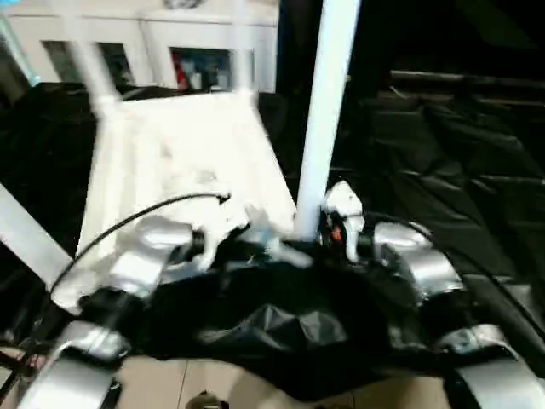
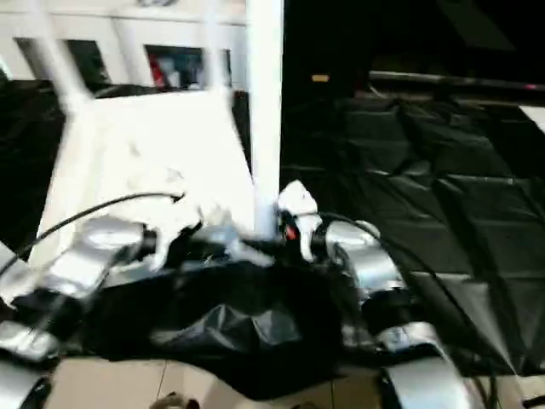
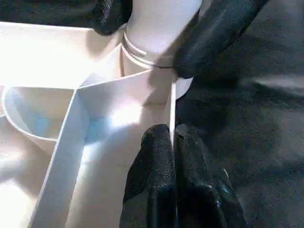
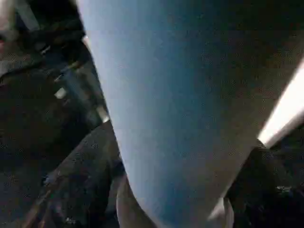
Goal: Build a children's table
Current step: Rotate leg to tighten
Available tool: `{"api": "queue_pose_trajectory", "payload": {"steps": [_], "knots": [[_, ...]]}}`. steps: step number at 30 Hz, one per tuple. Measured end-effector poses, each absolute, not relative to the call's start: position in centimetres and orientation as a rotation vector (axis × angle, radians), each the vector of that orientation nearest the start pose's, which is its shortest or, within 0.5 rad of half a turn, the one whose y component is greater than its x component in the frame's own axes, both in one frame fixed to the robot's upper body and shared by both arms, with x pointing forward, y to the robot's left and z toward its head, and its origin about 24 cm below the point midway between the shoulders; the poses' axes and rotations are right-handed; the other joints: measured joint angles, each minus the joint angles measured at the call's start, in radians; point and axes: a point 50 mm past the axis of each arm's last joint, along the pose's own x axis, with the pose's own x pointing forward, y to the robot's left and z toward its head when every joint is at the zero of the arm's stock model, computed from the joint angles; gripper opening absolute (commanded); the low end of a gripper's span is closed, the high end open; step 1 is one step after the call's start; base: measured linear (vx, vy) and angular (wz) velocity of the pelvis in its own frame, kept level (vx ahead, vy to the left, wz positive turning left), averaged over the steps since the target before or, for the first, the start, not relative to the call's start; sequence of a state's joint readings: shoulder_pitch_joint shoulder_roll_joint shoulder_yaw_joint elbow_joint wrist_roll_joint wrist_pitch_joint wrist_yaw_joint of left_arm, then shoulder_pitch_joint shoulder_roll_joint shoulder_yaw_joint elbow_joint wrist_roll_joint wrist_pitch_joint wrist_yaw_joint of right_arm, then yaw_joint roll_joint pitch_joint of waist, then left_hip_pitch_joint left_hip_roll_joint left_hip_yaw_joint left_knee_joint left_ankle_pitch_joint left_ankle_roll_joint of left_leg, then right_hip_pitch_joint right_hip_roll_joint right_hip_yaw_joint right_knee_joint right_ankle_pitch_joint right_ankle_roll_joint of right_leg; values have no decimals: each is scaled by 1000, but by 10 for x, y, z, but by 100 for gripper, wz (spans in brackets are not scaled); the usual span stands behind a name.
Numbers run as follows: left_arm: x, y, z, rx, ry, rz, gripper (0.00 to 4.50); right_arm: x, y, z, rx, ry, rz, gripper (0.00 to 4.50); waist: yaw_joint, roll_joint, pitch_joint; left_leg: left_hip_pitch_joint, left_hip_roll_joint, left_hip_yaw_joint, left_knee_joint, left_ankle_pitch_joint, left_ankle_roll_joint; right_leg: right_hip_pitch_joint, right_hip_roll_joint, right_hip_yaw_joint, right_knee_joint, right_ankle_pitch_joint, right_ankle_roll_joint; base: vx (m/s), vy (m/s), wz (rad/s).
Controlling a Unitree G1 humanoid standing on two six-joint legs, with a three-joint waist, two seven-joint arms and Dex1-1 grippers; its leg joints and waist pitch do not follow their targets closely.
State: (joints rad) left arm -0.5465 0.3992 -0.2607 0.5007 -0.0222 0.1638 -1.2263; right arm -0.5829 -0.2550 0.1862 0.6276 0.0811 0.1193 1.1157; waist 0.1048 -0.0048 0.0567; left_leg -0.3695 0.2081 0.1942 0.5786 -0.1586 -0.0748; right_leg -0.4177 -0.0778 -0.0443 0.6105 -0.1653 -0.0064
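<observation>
The children's table top point(image 1: 179, 153) lies upside down, ribbed underside up, on a black sheet. A long white leg point(image 1: 328, 111) stands upright in its near right corner socket point(image 3: 142, 57). My right gripper point(image 1: 328, 232) is closed around the base of that leg, with one black finger point(image 3: 216, 33) on each side of it. In the right wrist view the leg point(image 4: 166, 95) rises between them. My left gripper point(image 3: 172, 135) is shut on the top's thin rim wall point(image 3: 171, 102), just beside the socket. Two more legs point(image 1: 89, 64) stand at the far corners, and another point(image 1: 25, 230) slants at the near left.
A white cabinet point(image 1: 153, 43) with glass doors stands behind the table. Crumpled black sheeting point(image 1: 443, 170) covers the ground to the right and in front. Pale floor tiles point(image 1: 170, 383) lie nearest me. A black cable point(image 1: 128, 220) loops over my left forearm.
</observation>
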Motion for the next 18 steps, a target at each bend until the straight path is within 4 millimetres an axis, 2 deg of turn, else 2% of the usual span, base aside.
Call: {"api": "queue_pose_trajectory", "payload": {"steps": [2, 7, 15, 18], "knots": [[307, 144, 55, 351, 454, -1346, 0, 318, -115, 50, -165, 349, 1274, 297, -2, 0, 0, 0, 0, 0, 0, 0, 0, 0, 0, 0, 0, 0, 0, 0, 0, 0], [303, 151, 57, 354, 460, -1373, 0, 316, -114, 52, -168, 353, 1321, 266, -2, 0, 0, 0, 0, 0, -1, 0, 0, -1, 0, 0, 0, 0, 0, 0, 0, 0], [301, 150, 55, 336, 470, -1389, 0, 309, -110, 47, -107, 360, 1335, 251, 6, -1, 0, 0, 0, 0, 0, 0, 0, 0, 0, 0, 0, 0, 0, 0, 0, 0], [304, 147, 54, 327, 462, -1330, 0, 312, -108, 45, -91, 345, 1246, 250, 2, 0, 0, 1, 0, 0, 0, 0, 0, 0, 0, 1, 1, 0, 0, 0, 0, 0]]}}
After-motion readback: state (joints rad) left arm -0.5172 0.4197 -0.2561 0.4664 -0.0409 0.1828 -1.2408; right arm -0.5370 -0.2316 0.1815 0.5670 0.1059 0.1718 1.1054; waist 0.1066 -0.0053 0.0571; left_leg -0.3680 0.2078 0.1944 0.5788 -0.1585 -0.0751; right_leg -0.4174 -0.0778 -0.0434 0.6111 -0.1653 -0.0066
